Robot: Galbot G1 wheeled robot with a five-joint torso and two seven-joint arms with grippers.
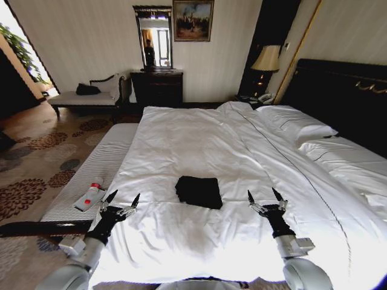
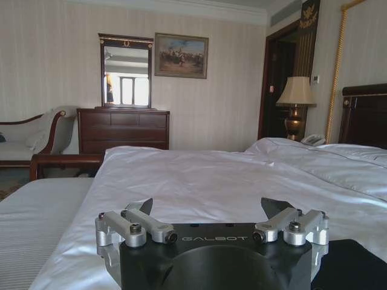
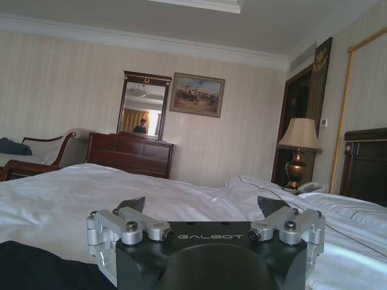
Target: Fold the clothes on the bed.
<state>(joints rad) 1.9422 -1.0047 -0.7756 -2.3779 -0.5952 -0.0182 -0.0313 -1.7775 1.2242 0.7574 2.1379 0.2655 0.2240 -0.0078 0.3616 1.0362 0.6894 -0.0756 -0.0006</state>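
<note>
The clothes (image 1: 199,191), a black T-shirt, lie folded into a small rectangle on the white bed (image 1: 199,145) near its front edge. My left gripper (image 1: 123,198) hovers open to the shirt's left, above the bed's side edge. My right gripper (image 1: 264,196) hovers open to the shirt's right. Neither touches the fabric. In the left wrist view the open left gripper (image 2: 208,207) has a dark corner of the clothes (image 2: 351,266) beside it. In the right wrist view the open right gripper (image 3: 201,205) has the black clothes (image 3: 42,269) beside it.
A grey striped bench (image 1: 91,175) runs along the bed's left side, with a white red-capped bottle (image 1: 89,196) on it. White pillows (image 1: 296,124) lie by the dark headboard (image 1: 338,90). A dark dresser (image 1: 157,87), a chaise (image 1: 87,96) and a lamp (image 1: 266,60) stand at the far wall.
</note>
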